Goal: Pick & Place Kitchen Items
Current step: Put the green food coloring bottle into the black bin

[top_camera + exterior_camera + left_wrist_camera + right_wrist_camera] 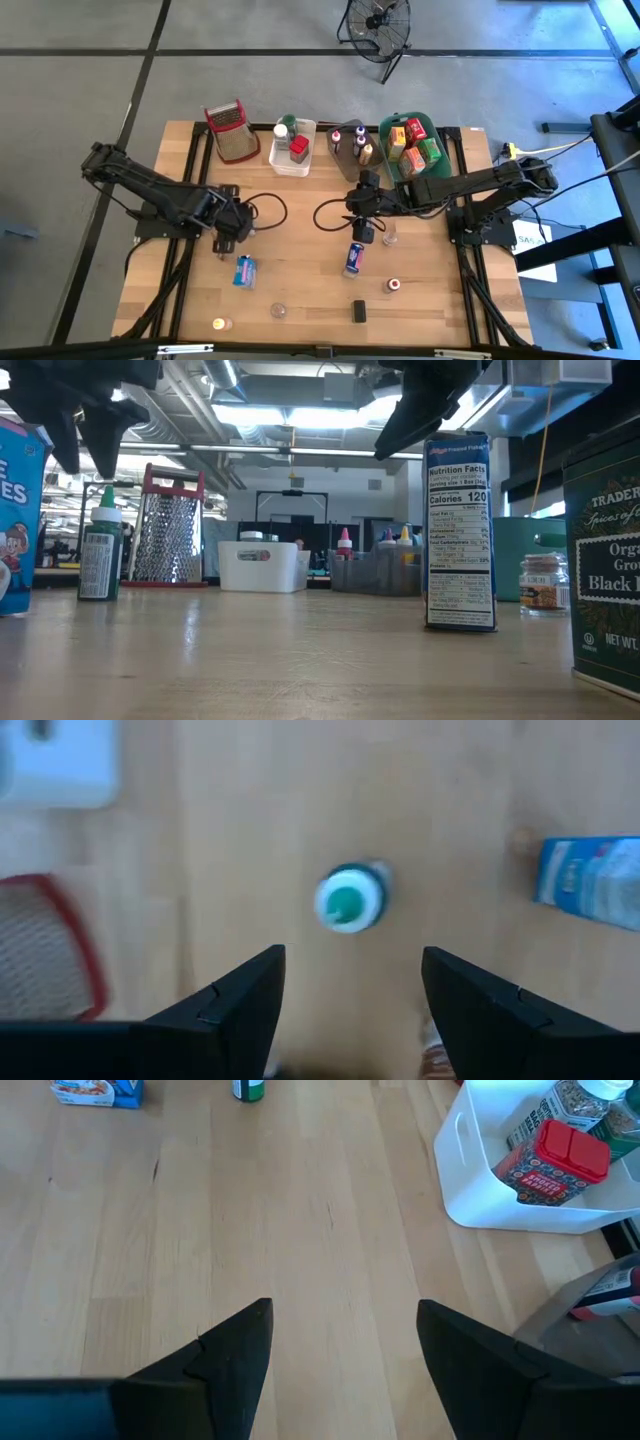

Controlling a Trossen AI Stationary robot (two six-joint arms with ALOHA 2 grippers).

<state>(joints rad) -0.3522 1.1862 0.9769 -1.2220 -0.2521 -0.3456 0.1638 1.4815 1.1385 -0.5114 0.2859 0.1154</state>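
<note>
My left gripper (350,985) is open and hovers above a small green-capped bottle (348,900), which stands upright on the table (100,550); the fingers touch nothing. In the high view this gripper (232,230) is left of the table's middle. A blue box (244,270) lies just nearer. My right gripper (345,1345) is open over bare wood near the table's middle (362,218). A blue box (354,258) stands just nearer than it (458,530). More bottles and boxes sit in the far bins.
At the far edge stand a red-framed box grater (229,130), a white bin (291,158), a grey bin (350,145) and a green bin (415,140). Loose small jars (279,312) (393,285), a clear jar (389,238) and a dark tin (359,311) stand near the front.
</note>
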